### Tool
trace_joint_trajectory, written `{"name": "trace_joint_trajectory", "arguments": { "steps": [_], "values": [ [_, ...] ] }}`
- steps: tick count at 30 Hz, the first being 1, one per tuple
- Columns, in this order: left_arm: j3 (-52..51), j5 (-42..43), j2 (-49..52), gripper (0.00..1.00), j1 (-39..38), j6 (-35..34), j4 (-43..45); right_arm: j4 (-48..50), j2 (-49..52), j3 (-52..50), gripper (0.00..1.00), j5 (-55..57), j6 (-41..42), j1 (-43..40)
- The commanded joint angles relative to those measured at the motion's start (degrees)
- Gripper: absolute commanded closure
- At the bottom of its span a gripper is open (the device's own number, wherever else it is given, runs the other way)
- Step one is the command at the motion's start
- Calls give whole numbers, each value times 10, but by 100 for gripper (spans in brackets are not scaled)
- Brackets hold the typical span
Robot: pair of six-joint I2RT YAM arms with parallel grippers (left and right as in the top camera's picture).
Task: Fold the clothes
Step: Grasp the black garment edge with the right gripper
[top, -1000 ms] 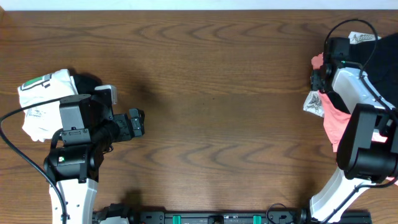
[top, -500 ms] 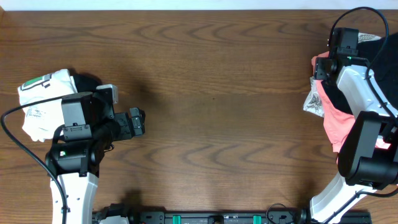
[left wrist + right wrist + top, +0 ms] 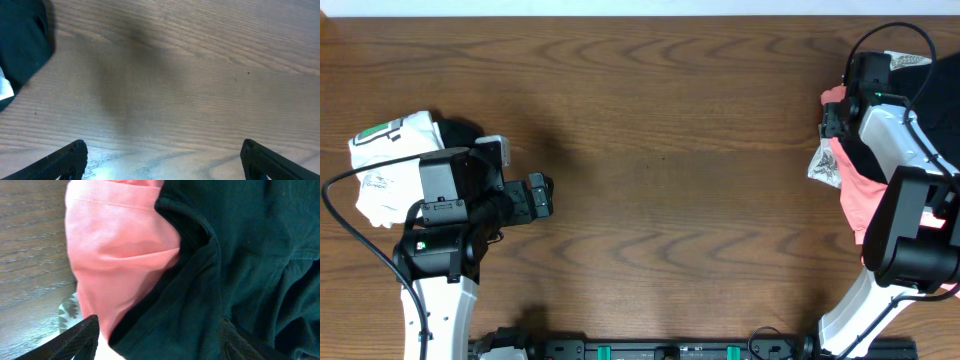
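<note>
Left gripper (image 3: 162,162): fingers spread wide, nothing between them. It hangs over bare wood of the table (image 3: 670,120), left of centre, pointing toward the middle. In the left wrist view a corner of black fabric (image 3: 22,45) lies up and to the left of the fingers, apart from them.

Right gripper (image 3: 160,347): fingers likewise parted, gripping nothing that I can see. It is held directly above the heap at the table's right edge, with cloth filling the view beneath it. Whether the fingertips touch the cloth cannot be told.

Right heap: a black garment (image 3: 240,255) lies over a salmon-pink garment (image 3: 120,245), their edges overlapping. A white garment with grey print (image 3: 822,165) shows at the heap's left side, touching the pink one.

Left heap: a white garment with green print (image 3: 385,160) sits bunched near the table's left edge, with the black fabric tucked against its right side, just behind the left arm.
</note>
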Motion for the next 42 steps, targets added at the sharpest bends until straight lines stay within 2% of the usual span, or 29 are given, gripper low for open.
{"name": "trace_joint_trajectory", "arguments": {
  "steps": [1, 17, 19, 21, 23, 32, 42],
  "values": [
    [13, 7, 3, 2, -2, 8, 0, -1, 1, 5, 27, 2, 10, -6],
    [13, 7, 3, 2, -2, 8, 0, -14, 23, 5, 28, 2, 16, -17],
    [13, 7, 3, 2, -2, 8, 0, -15, 23, 5, 37, 2, 16, -20],
    [13, 7, 3, 2, -2, 8, 0, -18, 23, 5, 54, 2, 16, -21],
    [13, 7, 3, 2, -2, 8, 0, -23, 23, 5, 62, 2, 16, -21],
    [13, 7, 3, 2, -2, 8, 0, -28, 23, 5, 59, 0, 16, -21],
    [13, 7, 3, 2, -2, 7, 0, -14, 39, -18, 60, -39, 30, -21]
  ]
}}
